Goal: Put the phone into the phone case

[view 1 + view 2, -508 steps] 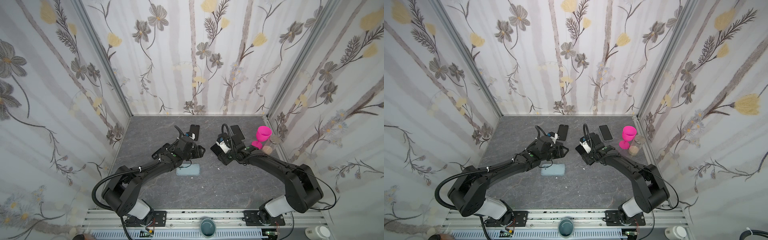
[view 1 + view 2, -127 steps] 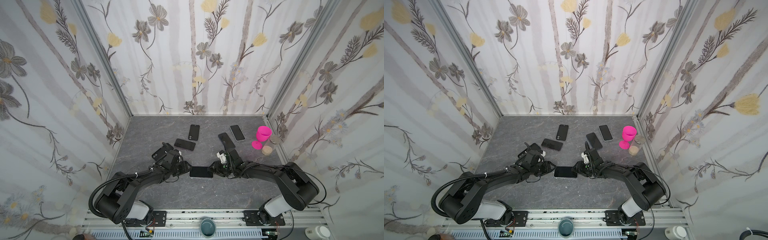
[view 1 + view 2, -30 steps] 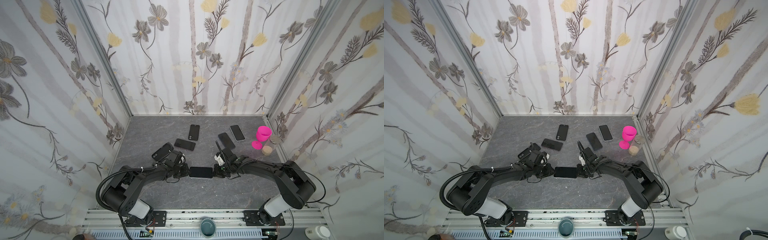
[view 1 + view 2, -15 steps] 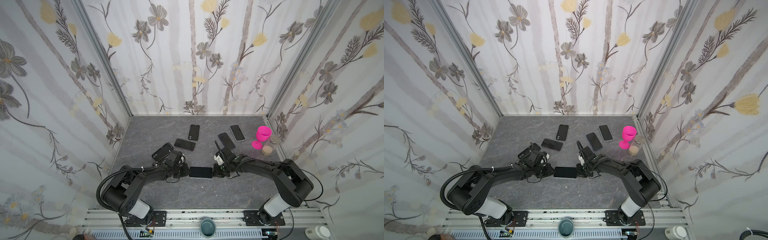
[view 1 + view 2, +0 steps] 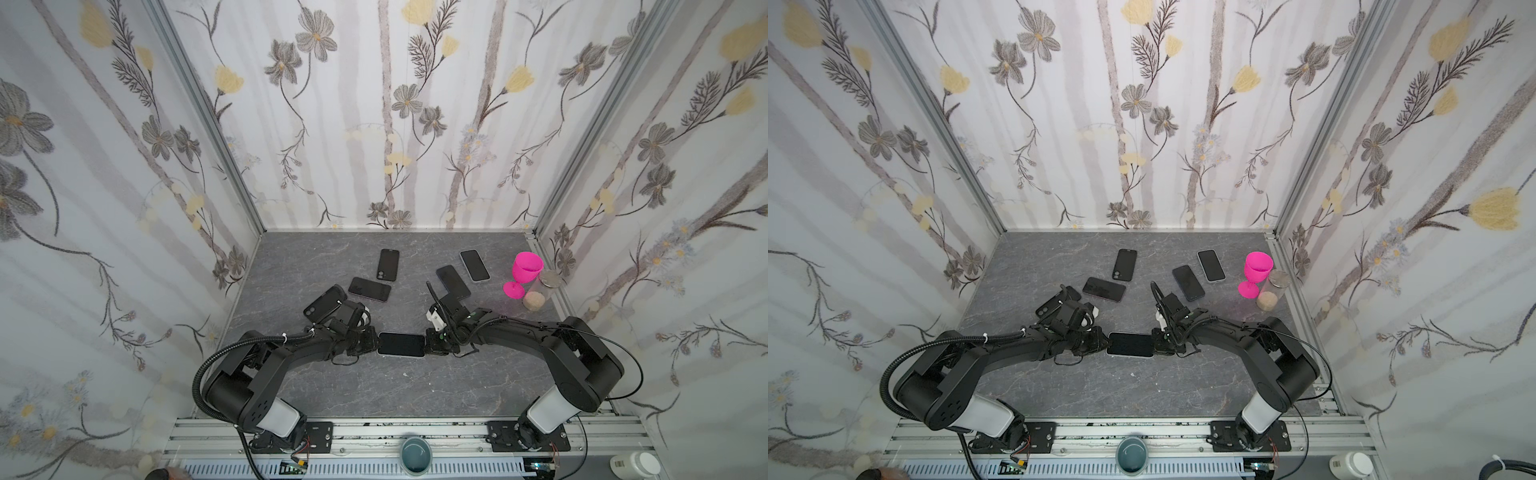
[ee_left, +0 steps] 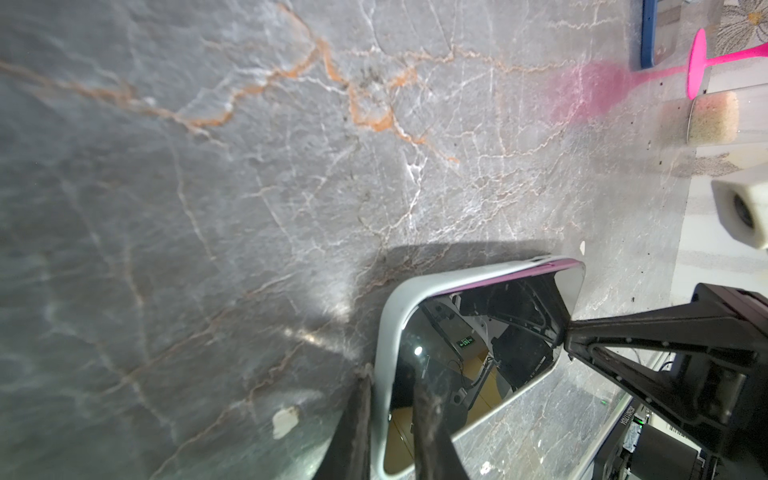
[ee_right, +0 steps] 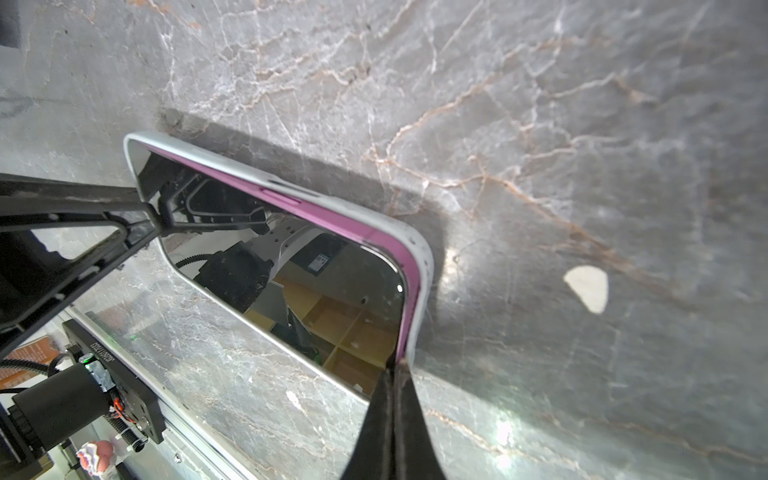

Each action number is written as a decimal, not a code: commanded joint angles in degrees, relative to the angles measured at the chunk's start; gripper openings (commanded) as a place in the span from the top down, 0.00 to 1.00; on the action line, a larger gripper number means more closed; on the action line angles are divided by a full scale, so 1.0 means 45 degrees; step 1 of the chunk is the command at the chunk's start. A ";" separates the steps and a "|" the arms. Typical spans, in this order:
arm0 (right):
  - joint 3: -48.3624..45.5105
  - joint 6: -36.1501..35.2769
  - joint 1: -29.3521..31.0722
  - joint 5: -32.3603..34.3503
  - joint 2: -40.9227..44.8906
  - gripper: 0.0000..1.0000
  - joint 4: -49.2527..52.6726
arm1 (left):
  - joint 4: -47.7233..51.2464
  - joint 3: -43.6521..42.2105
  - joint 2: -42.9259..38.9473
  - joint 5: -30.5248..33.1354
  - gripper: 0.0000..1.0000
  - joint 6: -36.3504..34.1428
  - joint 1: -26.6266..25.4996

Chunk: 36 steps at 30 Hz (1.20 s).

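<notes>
Worktop [image 5: 374,386] of grey veined stone, with two arms reaching in from its front edge. Six handsets in all: one phone [image 5: 401,344], screen up, lies at mid-width a little nearer the front edge than the back. Five other dark handsets [image 5: 388,264] lie flat behind it, one of them partly under the left arm. One pink goblet [image 5: 524,270] and one glass jar [image 5: 540,291] with a sandy layer stand just beside each other at the right edge.

The phone sits in a pale phone case [image 6: 384,332]; its pink side shows above the case rim along one long edge. The left gripper [image 5: 376,345] is clenched on the case's end, one finger outside the rim and one finger [image 6: 428,415] on the screen. The right gripper [image 5: 427,345] has its fingers [image 7: 392,399] pressed fully together, grasping nothing, their tip touching the phone's opposite end at the pink rim.
</notes>
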State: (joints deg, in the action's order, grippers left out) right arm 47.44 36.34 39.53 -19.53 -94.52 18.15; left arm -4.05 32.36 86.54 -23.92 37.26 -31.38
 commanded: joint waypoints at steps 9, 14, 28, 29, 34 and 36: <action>0.1213 -0.0825 0.0244 0.1700 0.0608 0.87 0.0839 | 0.0779 0.0674 -0.0786 0.1013 0.81 -0.0701 0.0076; 0.1921 -0.1272 0.0239 0.2433 0.0612 0.86 0.1207 | 0.0805 0.0851 -0.0880 0.1097 0.80 -0.0730 0.0175; 0.2657 -0.1677 0.0200 0.2584 -0.0393 0.82 0.1765 | 0.0806 0.1050 -0.0274 0.0723 0.76 -0.0756 0.0254; 0.2642 -0.1679 0.0203 0.2566 -0.0429 0.82 0.1781 | 0.0804 0.1029 -0.0252 0.0679 0.76 -0.0759 0.0254; 0.2601 -0.1707 0.0199 0.2466 -0.0621 0.83 0.1854 | 0.0784 0.0989 -0.0052 0.0511 0.76 -0.0720 0.0259; 0.2602 -0.1694 0.0187 0.2433 -0.0713 0.83 0.1873 | 0.0764 0.0996 0.0041 0.0439 0.77 -0.0710 0.0255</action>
State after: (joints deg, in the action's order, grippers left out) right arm 58.94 29.28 40.42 -8.62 -97.45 25.91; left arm -0.60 36.64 86.28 -21.23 34.48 -30.28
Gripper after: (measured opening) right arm 0.165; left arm 0.236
